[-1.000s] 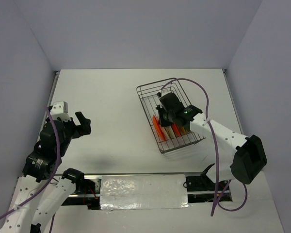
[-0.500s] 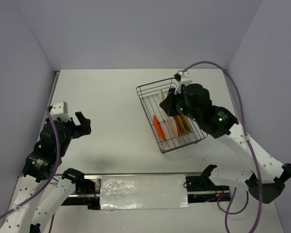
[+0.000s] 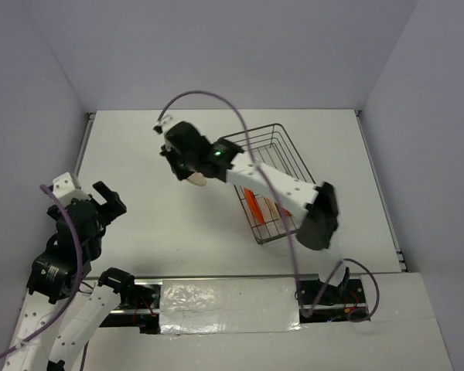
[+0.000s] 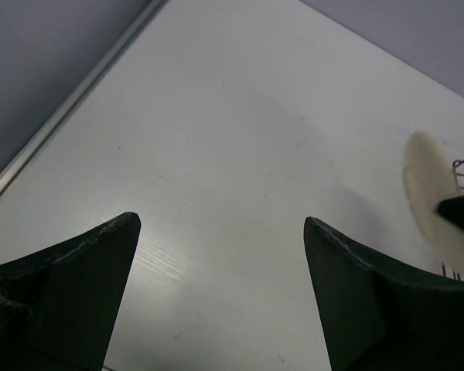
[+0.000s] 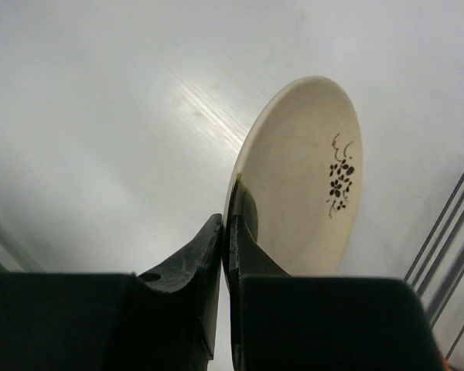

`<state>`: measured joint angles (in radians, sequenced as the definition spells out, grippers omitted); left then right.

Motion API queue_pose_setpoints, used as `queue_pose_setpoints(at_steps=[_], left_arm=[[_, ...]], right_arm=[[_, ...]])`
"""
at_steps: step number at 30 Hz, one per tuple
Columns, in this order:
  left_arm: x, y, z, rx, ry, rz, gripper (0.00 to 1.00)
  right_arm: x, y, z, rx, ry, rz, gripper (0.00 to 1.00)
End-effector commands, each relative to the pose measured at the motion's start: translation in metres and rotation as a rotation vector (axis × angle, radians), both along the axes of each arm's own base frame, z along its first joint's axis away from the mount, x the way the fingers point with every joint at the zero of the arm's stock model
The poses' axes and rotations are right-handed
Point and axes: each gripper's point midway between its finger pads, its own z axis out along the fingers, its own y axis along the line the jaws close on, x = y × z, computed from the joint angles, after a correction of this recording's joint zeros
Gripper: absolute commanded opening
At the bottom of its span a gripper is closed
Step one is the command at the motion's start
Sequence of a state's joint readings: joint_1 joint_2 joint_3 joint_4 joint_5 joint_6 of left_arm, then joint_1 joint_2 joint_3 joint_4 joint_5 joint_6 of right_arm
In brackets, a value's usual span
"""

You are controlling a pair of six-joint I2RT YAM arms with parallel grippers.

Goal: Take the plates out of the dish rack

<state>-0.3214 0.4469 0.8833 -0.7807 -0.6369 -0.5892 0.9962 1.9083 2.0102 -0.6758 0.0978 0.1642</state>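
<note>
Cream plate point(image 5: 298, 182), clamped by its rim in the nearly closed jaws of my right gripper point(image 5: 227, 226), hangs on edge above the table point(image 3: 155, 228) left of the dish rack point(image 3: 284, 148), so I'd tilt it flat and lower before releasing; left gripper point(image 4: 220, 224) gapes empty; my arm point(image 3: 272, 182) partly hides the other plates point(image 3: 252, 205).

plate point(image 3: 196, 179) left of dish rack point(image 3: 284, 151), plates point(image 3: 252, 205) inside

Nothing readable anywhere, no labels or numbers. The round cream glossy plate point(image 5: 294, 193) just has a dark flower sprig point(image 5: 340, 179), right of centre.
</note>
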Motion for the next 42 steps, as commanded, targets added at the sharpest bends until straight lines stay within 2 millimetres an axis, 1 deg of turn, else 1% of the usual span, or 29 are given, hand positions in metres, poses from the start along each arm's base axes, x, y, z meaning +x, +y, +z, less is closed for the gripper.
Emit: queue_pose_setpoints(at_steps=[1,2,3,6,7,8,9,11,12,13,14,15,17,18,19,20,21,22,23,24,25,26,27,28,29,30,31,36,42], left_arm=[[-0.022,0.031,0.026,-0.043,-0.111,0.183,1.00],[-0.025,0.033,0.027,-0.048,-0.123,0.190,0.99],[-0.026,0.033,0.027,-0.049,-0.128,0.191,0.99],[-0.027,0.031,0.031,-0.056,-0.156,0.169,0.99],[-0.026,0.031,0.031,-0.053,-0.153,0.167,0.99],[-0.026,0.031,0.030,-0.053,-0.149,0.167,0.99],[-0.025,0.031,0.029,-0.050,-0.142,0.167,1.00],[-0.023,0.029,0.028,-0.047,-0.133,0.161,0.99],[-0.022,0.028,0.028,-0.046,-0.131,0.157,1.00],[-0.021,0.028,0.027,-0.042,-0.124,0.156,0.99],[-0.021,0.027,0.027,-0.042,-0.121,0.154,0.99],[-0.020,0.027,0.027,-0.040,-0.119,0.151,0.99],[-0.019,0.026,0.026,-0.040,-0.117,0.146,1.00],[-0.019,0.026,0.026,-0.039,-0.118,0.145,1.00],[-0.019,0.026,0.026,-0.039,-0.118,0.145,0.99],[-0.020,0.026,0.026,-0.041,-0.120,0.143,1.00],[-0.019,0.025,0.026,-0.039,-0.119,0.140,0.99],[-0.019,0.025,0.026,-0.040,-0.121,0.135,1.00],[-0.018,0.024,0.025,-0.039,-0.120,0.130,1.00],[-0.015,0.020,0.026,-0.038,-0.122,0.108,1.00],[-0.014,0.018,0.026,-0.037,-0.121,0.098,1.00],[-0.012,0.016,0.024,-0.028,-0.113,0.081,0.99],[-0.008,0.011,0.023,-0.028,-0.101,0.055,0.99],[-0.005,0.007,0.023,-0.028,-0.102,0.038,1.00],[-0.003,0.005,0.021,-0.015,-0.088,0.022,0.99],[0.003,-0.001,0.019,-0.016,-0.075,-0.009,0.99],[0.005,-0.004,0.018,-0.014,-0.065,-0.022,0.99],[0.021,-0.019,0.002,0.012,0.020,-0.093,1.00],[0.032,-0.031,-0.009,0.029,0.077,-0.146,0.99]], right_arm=[[0.028,0.004,-0.070,-0.263,-0.037,-0.074,0.00],[0.035,0.010,-0.072,-0.263,-0.052,-0.090,0.00],[0.039,0.020,-0.096,-0.289,-0.049,-0.089,0.00],[0.042,0.036,-0.126,-0.297,-0.045,-0.076,0.00],[0.041,0.040,-0.132,-0.297,-0.037,-0.074,0.01],[0.041,0.042,-0.137,-0.296,-0.030,-0.070,0.07],[0.038,0.047,-0.144,-0.288,-0.012,-0.054,0.28],[0.031,0.050,-0.146,-0.264,0.017,-0.035,0.54],[0.029,0.054,-0.138,-0.230,0.017,-0.029,0.71],[0.022,0.058,-0.130,-0.193,0.031,-0.011,0.77],[0.015,0.055,-0.112,-0.150,0.031,0.001,0.84],[0.013,0.059,-0.096,-0.093,0.023,0.011,1.00],[0.005,0.053,-0.073,-0.034,0.026,0.011,1.00],[0.000,0.044,-0.036,0.023,-0.005,-0.002,1.00],[0.004,0.031,-0.021,0.039,-0.026,-0.053,1.00],[0.003,0.008,0.000,0.065,-0.052,-0.083,1.00],[0.006,-0.008,0.005,0.065,-0.063,-0.118,1.00],[0.020,-0.039,-0.007,0.022,-0.062,-0.204,1.00],[0.022,-0.065,0.012,0.043,-0.081,-0.250,0.99],[0.025,-0.086,0.007,0.017,-0.067,-0.282,0.96],[0.026,-0.109,-0.015,-0.027,-0.028,-0.315,0.90],[0.030,-0.136,-0.005,0.008,-0.025,-0.342,0.73],[0.031,-0.152,-0.009,0.000,-0.018,-0.359,0.66],[0.024,-0.174,-0.015,-0.010,-0.013,-0.378,0.54],[0.028,-0.193,-0.020,-0.014,-0.007,-0.413,0.42],[0.025,-0.202,-0.022,-0.014,-0.006,-0.412,0.39],[0.018,-0.215,-0.030,-0.021,0.008,-0.413,0.37],[0.002,-0.244,-0.063,-0.070,0.094,-0.394,0.37],[-0.013,-0.254,-0.088,-0.073,0.149,-0.385,0.41]])
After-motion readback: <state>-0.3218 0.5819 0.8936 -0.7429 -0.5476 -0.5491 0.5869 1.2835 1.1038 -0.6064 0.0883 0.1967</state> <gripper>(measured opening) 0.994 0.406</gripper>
